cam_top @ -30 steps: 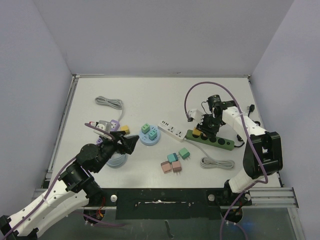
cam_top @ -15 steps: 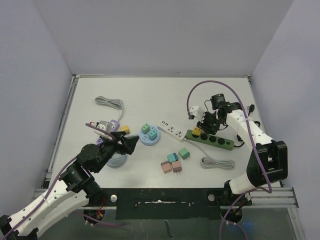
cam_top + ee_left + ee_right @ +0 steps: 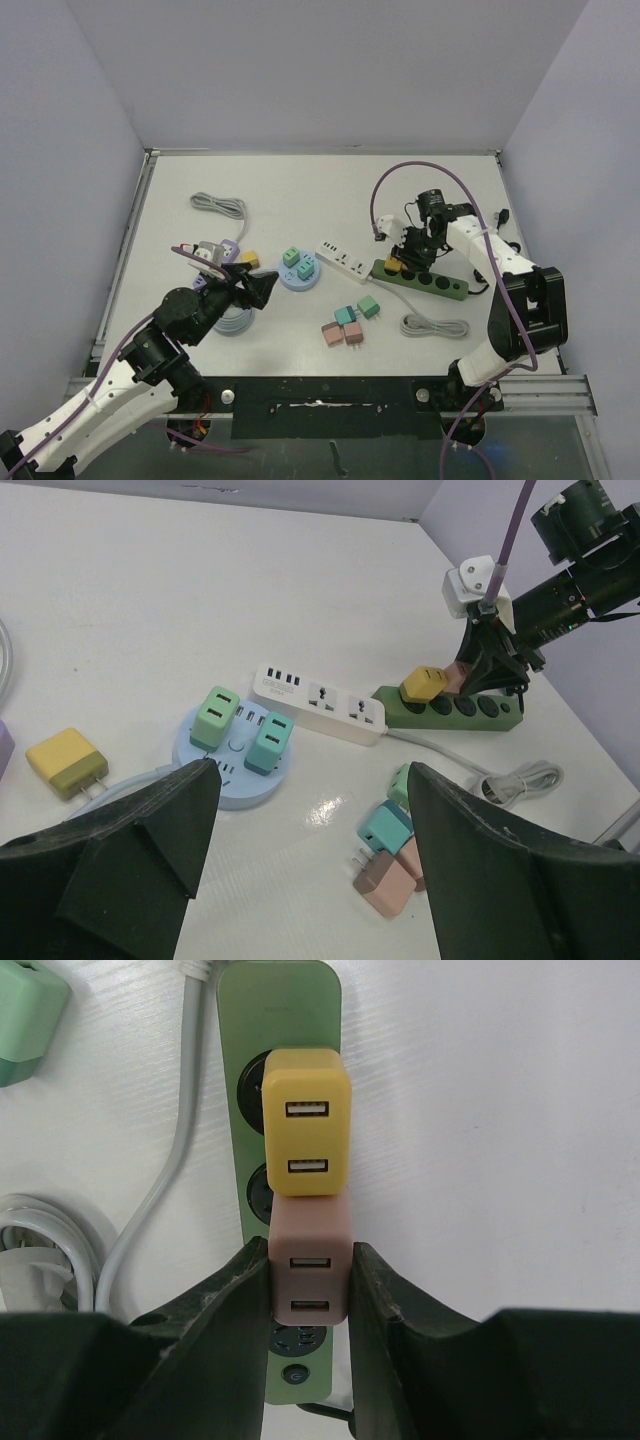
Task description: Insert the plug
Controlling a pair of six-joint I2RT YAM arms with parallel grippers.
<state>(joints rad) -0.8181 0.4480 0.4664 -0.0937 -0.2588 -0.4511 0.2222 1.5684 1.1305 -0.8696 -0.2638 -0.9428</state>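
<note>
Pink plug [image 3: 309, 1272], white table [image 3: 300, 190], lilac walls [image 3: 320, 70]

Left arm [image 3: 150, 355] sits low on our near-left, elbow bent, forearm reaching fwd & angled to the right. Left gripper [image 3: 312, 780] hangs in the air w/ jaws spread wide, nothing between 'em. Over on our right: right arm [image 3: 512, 300] climbs from its base, then folds back in toward centre, wrist tipped down. Right gripper [image 3: 308, 1278] points straight down, both fingers [image 3: 235, 1305] squeezed in tight, one per side, clamped on a pink plug [image 3: 308, 1250]. We see no gap btwn pads & plug.
</note>
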